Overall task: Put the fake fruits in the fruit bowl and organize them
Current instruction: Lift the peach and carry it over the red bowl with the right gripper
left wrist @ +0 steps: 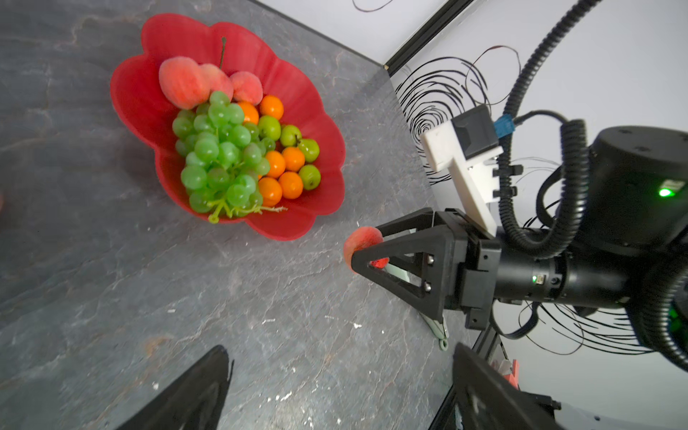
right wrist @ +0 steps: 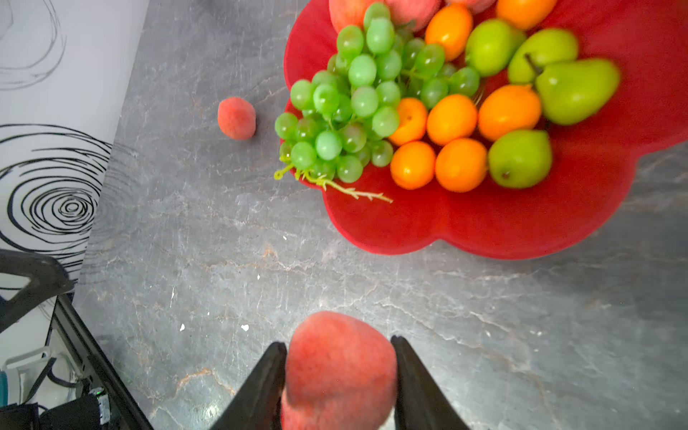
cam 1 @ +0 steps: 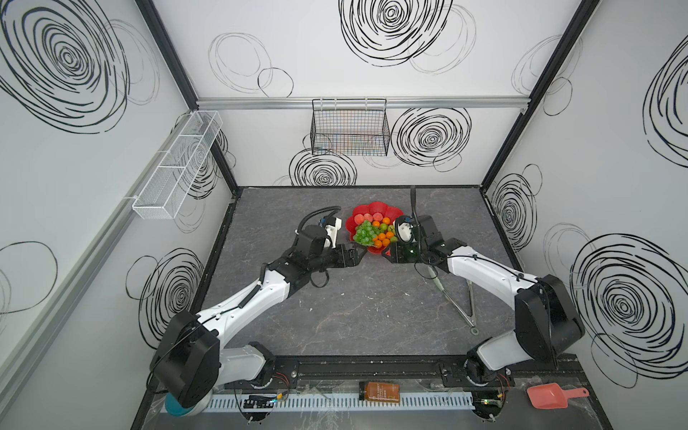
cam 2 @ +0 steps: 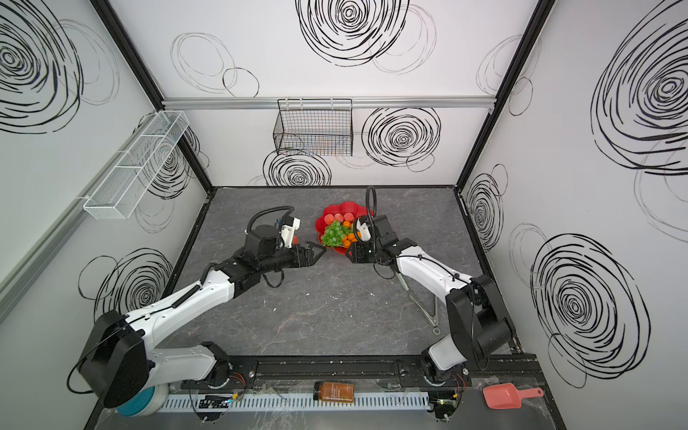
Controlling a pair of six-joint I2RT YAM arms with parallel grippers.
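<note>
The right tool (right wrist: 338,340) is closed on a peach (right wrist: 338,372), its two jaws pressing the fruit's flanks near their tips, so most of the fruit juts forward where it can drop free. It hangs above the bare worktop (right wrist: 260,279), short of the near rim of the fruit bowl (right wrist: 484,231).

Ahead of this tool the bowl is sorted by kind: the grapes (right wrist: 346,108) drape over one edge, the oranges (right wrist: 452,119) cluster in the middle, the green pears (right wrist: 519,158) sit beside them, and three peaches (left wrist: 182,83) line the far side. The carried fruit probably belongs with those, which would mean reaching over the rest.

The left tool (left wrist: 340,348) stands wide open and empty, facing the right one across the bowl's near edge. A loose peach (right wrist: 236,118) lies on the worktop just beside the rim on the grape side, near that tool, which looks best placed to take it.
</note>
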